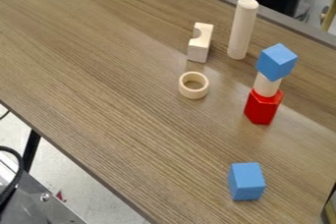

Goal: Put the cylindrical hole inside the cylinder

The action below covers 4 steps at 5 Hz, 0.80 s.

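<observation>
A light wooden ring with a round hole [194, 85] lies flat on the table, a little left of centre-right. Behind it and to the right, a tall pale wooden cylinder [242, 29] stands upright. The ring and the cylinder are apart, with bare wood between them.
A notched wooden block [200, 42] stands left of the cylinder. To its right is a stack: red block [263, 107], short wooden cylinder [266, 85], blue cube [276, 62]. Another blue cube [246, 182] sits near the front of the brown table [118, 70].
</observation>
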{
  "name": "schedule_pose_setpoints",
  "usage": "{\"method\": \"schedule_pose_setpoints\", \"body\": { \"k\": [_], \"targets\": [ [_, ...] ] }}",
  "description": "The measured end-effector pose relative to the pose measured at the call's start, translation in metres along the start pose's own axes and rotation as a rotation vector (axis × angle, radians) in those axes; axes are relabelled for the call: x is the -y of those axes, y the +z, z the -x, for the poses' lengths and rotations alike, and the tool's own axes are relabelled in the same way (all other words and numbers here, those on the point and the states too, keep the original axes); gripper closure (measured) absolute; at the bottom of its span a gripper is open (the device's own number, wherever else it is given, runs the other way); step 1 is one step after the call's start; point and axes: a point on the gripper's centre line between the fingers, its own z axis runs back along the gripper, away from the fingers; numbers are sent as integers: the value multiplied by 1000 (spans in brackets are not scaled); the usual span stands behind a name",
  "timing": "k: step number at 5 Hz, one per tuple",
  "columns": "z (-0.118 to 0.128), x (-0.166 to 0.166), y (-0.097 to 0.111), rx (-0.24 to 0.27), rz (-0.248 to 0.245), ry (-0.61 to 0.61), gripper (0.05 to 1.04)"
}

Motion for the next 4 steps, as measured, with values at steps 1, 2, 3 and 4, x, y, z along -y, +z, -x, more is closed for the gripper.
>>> {"method": "schedule_pose_setpoints", "body": {
  "k": [1, 2, 3, 4],
  "targets": [
    [4, 5, -15, -43, 12, -6, 83],
    [24, 12, -29, -94, 35, 62, 83],
    [44, 9, -29, -105, 41, 130, 83],
    [64, 12, -29, -122, 69, 186, 83]
  ]
}}
